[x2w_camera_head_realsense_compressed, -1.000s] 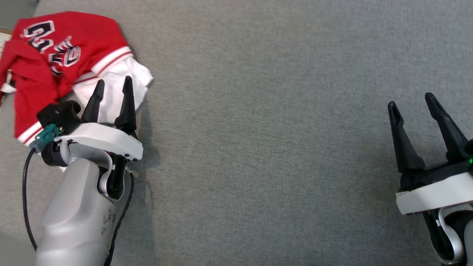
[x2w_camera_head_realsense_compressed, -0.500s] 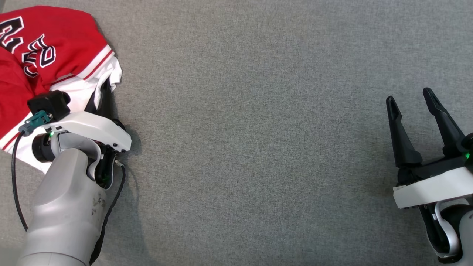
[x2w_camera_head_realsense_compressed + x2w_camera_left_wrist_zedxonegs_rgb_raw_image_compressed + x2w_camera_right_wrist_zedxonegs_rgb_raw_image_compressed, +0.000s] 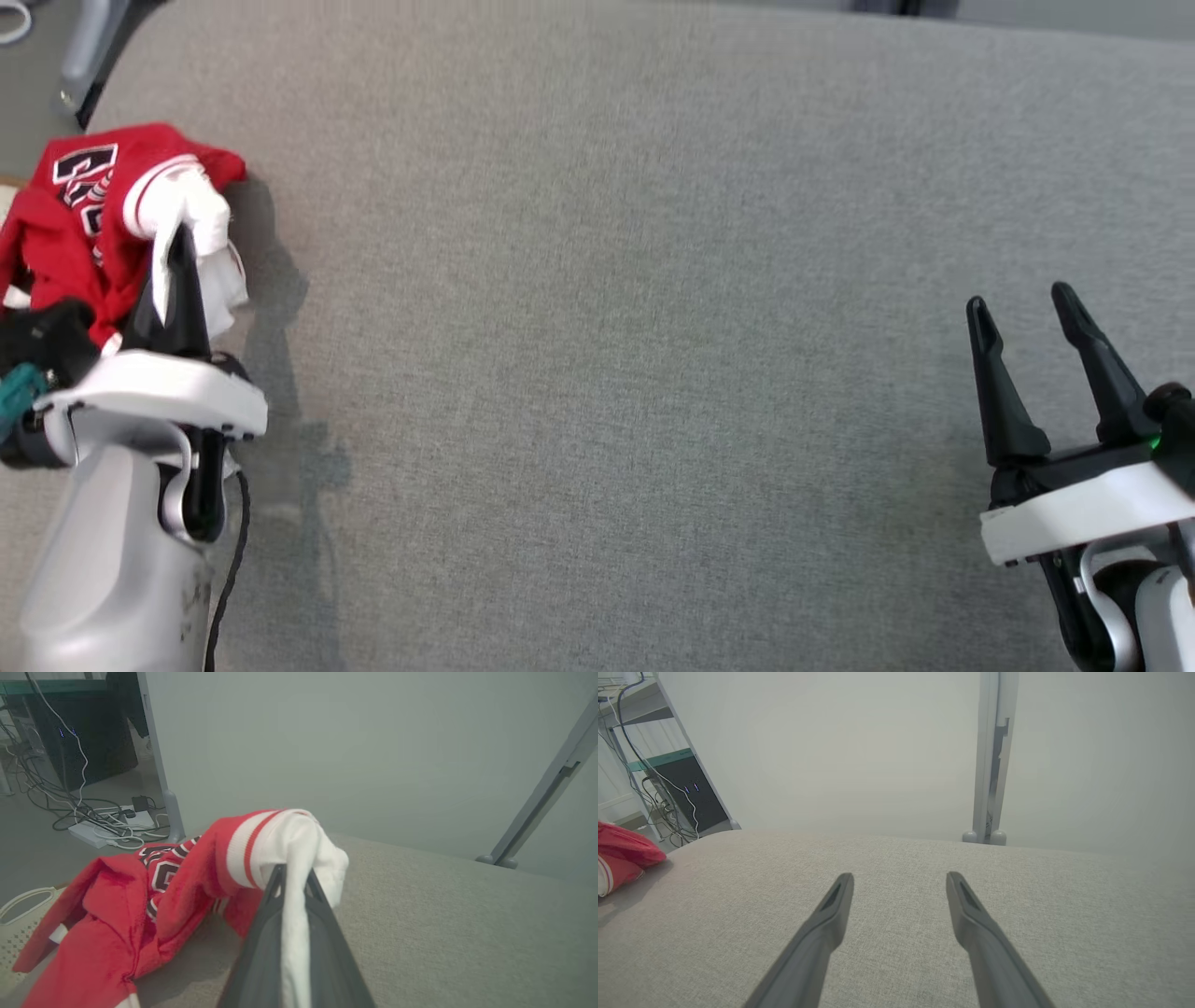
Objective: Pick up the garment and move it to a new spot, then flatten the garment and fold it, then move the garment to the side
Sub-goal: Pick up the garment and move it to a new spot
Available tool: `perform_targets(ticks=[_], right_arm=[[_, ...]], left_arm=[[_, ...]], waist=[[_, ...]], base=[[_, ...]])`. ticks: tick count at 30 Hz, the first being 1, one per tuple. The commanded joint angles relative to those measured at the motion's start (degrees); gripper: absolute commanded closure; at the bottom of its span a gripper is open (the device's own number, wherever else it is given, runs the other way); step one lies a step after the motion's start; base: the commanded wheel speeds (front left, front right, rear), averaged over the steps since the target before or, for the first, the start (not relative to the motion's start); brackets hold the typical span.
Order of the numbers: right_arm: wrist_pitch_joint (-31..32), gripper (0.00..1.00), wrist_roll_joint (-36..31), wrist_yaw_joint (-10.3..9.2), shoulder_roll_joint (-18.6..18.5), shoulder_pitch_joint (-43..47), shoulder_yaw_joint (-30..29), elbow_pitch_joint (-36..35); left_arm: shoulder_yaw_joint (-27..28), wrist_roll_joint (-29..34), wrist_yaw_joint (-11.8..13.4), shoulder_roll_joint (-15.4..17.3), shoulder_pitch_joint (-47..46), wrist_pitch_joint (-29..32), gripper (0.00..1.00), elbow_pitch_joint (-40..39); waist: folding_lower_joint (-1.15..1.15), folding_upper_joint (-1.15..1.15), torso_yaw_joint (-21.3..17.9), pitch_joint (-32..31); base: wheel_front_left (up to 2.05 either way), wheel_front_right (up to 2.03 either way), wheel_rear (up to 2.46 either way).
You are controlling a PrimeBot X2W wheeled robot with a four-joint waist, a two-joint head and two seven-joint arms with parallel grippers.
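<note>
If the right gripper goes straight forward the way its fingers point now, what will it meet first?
The way looks free: the right gripper points, open, across the bare grey surface. The garment lies far to its left. Beyond the far edge stands a pale wall, though depth is unclear.

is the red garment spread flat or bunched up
Bunched up: the garment lies in a crumpled red heap, folds overlapping, with its white part pinched up in the shut left gripper.

One garment (image 3: 79, 233) — two end effectors: left (image 3: 180, 247), right (image 3: 1018, 297).
</note>
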Motion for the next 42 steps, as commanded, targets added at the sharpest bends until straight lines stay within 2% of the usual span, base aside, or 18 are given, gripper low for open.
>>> perform_targets(ticks=[1,9,14,19,27,35,42], right_arm=[[-0.5,0.0,0.3,-0.01,-0.1,0.9,-0.3,0.4],[-1.2,0.0,0.3,-0.01,0.5,5.2,0.2,2.0],[-1.0,0.0,0.1,-0.01,0.7,7.3,0.6,2.5],[-0.7,0.0,0.0,-0.01,0.6,8.8,0.5,2.4],[-0.4,0.0,0.2,-0.01,0.9,10.0,-0.7,1.6],[-0.3,0.0,0.4,-0.01,1.1,9.4,-0.8,0.6],[-1.0,0.0,0.8,-0.01,1.5,8.0,-0.7,0.4]], left_arm=[[0.4,0.7,0.5,0.1,2.0,-0.1,1.0,-1.4],[0.9,3.3,4.2,0.0,16.8,0.5,1.0,-14.4],[1.0,3.6,6.3,0.4,25.2,3.5,1.0,-21.6],[0.0,3.6,8.2,-0.7,31.1,6.2,1.0,-27.6],[-1.6,4.5,8.6,-0.2,33.4,9.0,1.0,-31.6],[-3.3,5.0,8.1,-0.2,31.6,9.5,1.0,-34.1],[-7.3,5.9,5.9,-1.1,26.7,9.2,1.0,-35.0]], waist=[[0.0,0.0,-1.2,-3.4],[0.0,0.0,-3.9,-10.3],[0.0,0.0,-5.4,-13.0],[0.0,0.0,-6.7,-15.0],[0.0,0.0,-6.9,-16.0],[0.0,0.0,-7.6,-14.9],[0.0,0.0,-11.9,-12.2]], base=[[0.0,0.0,0.0],[0.0,0.0,0.0],[0.0,0.0,0.0],[0.0,0.0,0.0],[0.0,0.0,0.0],[0.0,0.0,0.0],[0.0,0.0,0.0]])
